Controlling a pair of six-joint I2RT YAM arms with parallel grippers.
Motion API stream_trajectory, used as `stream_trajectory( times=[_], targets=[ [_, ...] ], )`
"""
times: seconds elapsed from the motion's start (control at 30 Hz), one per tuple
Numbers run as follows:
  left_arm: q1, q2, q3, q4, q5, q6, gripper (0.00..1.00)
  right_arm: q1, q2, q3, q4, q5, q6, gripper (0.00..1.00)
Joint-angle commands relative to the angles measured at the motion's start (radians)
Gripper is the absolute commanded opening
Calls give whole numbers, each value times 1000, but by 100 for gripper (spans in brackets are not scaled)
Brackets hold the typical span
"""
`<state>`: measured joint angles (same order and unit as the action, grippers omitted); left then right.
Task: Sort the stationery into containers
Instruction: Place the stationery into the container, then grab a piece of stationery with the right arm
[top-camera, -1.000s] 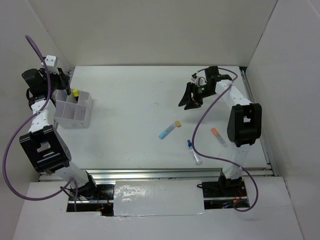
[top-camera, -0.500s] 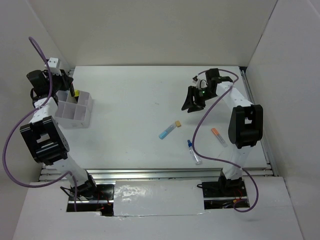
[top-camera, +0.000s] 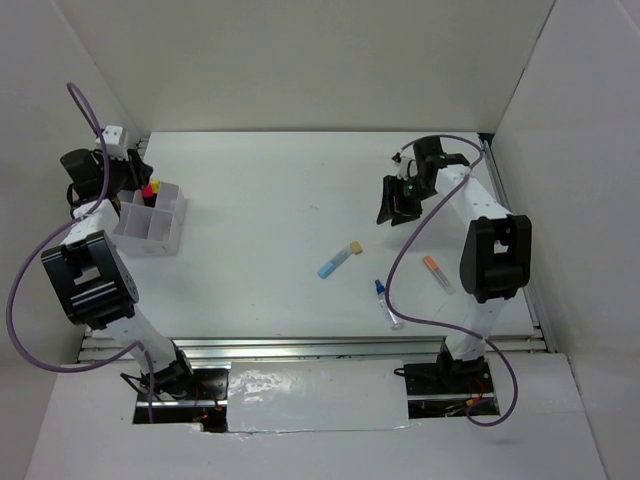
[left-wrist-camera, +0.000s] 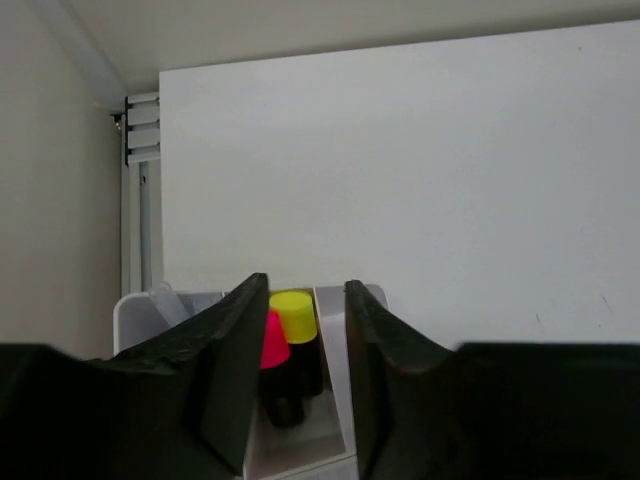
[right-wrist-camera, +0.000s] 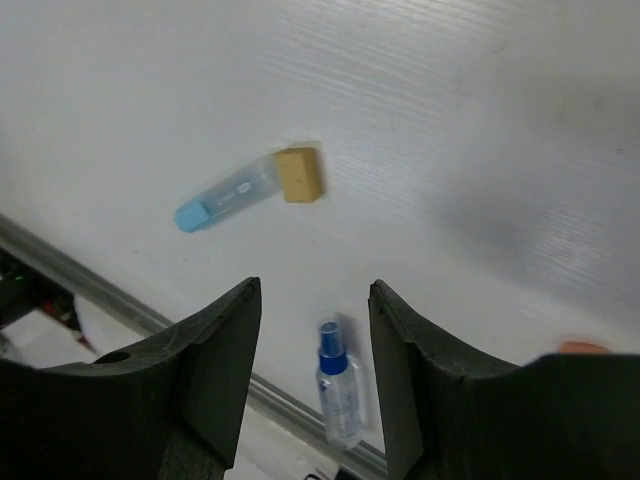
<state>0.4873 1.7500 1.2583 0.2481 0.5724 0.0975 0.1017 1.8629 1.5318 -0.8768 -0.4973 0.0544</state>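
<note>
- We see the left end effector (top-camera: 133, 176) over the far left corner of the worktop (top-camera: 260, 200), its fingers (left-wrist-camera: 232, 380) apart and gripping nothing
- Directly beneath that end effector sits the translucent organizer box (top-camera: 162, 236), upright on the worktop
- Framed in the gap between its fingers, a pink-capped highlighter (left-wrist-camera: 272, 342) and a yellow-capped highlighter (left-wrist-camera: 294, 310) stand cap-up, pressed side by side in one compartment of the box; we cannot tell what the other compartments hold
- The right end effector (right-wrist-camera: 314, 300) hangs above bare worktop on the far right side, its fingers spread wide and holding nothing
- Below it and a little to the left of its gap, the light-blue marker (right-wrist-camera: 225, 198) with a tan cap lies flat
- The blue-capped bottle (right-wrist-camera: 338, 385) lies flat almost in line with the gap, nearer the arm's base than the marker and apart from it
- The orange-capped tube (top-camera: 437, 273) lies to the right of the bottle, not touching it; from the right wrist only an orange sliver shows past the right finger
</note>
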Motion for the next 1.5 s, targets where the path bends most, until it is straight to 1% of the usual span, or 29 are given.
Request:
stream_trajectory(
  times=[0.0, 0.07, 0.13, 0.2, 0.27, 0.3, 0.37, 0.4, 0.43, 0.47, 0.5, 0.53, 0.67, 0.7, 0.93, 1.23, 1.3, 1.4, 1.47],
  targets=[
    [2, -66, -22, 43, 3, 16, 53, -13, -91, -21, -13, 176, -74, 54],
    [4, -75, -30, 40, 7, 16, 57, -20, -123, -45, -4, 225, -103, 54],
    [8, -86, -39, 46, 21, 5, 58, -34, -140, -62, 13, 284, -108, 54],
    [8, -104, -46, 52, 32, -13, 58, -42, -149, -55, 44, 287, -103, 54],
    [2, -122, -53, 60, 58, -28, 58, -40, -119, -4, 80, 301, -85, 53],
    [-12, -147, -56, 60, 61, -30, 58, -40, -101, 54, 96, 318, -62, 51],
    [-29, -191, -54, 43, 72, -15, 58, -34, -7, 132, 105, 361, -56, 47],
    [-48, -205, -54, 34, 73, -7, 59, -34, 27, 227, 102, 379, -18, 46],
    [-56, -222, -56, 23, 72, 23, 59, -30, 106, 276, 87, 413, -10, 44],
    [-75, -250, -59, -1, 70, 40, 58, -30, 146, 322, 81, 430, -4, 40],
    [-79, -260, -60, -10, 66, 53, 59, -28, 180, 406, 76, 445, 10, 38],
    [-87, -277, -62, -23, 64, 65, 59, -23, 247, 445, 67, 459, 15, 37],
    [-111, -348, -85, -65, 66, 110, 59, -16, 392, 620, 38, 491, 21, 35],
    [-115, -356, -91, -64, 64, 113, 59, -14, 433, 639, 30, 491, 24, 35],
    [-168, -412, -123, -81, 64, 139, 61, -5, 518, 660, 68, 483, 24, 36],
    [-219, -434, -140, -118, 41, 186, 64, 1, 581, 668, 30, 483, 2, 35],
    [-227, -437, -140, -125, 40, 200, 64, 7, 588, 680, 10, 494, -10, 35],
    [-242, -443, -145, -136, 34, 211, 64, 13, 576, 648, 19, 494, -30, 35],
    [-250, -446, -148, -144, 29, 215, 64, 16, 573, 634, 22, 525, -37, 34]
  ],
)
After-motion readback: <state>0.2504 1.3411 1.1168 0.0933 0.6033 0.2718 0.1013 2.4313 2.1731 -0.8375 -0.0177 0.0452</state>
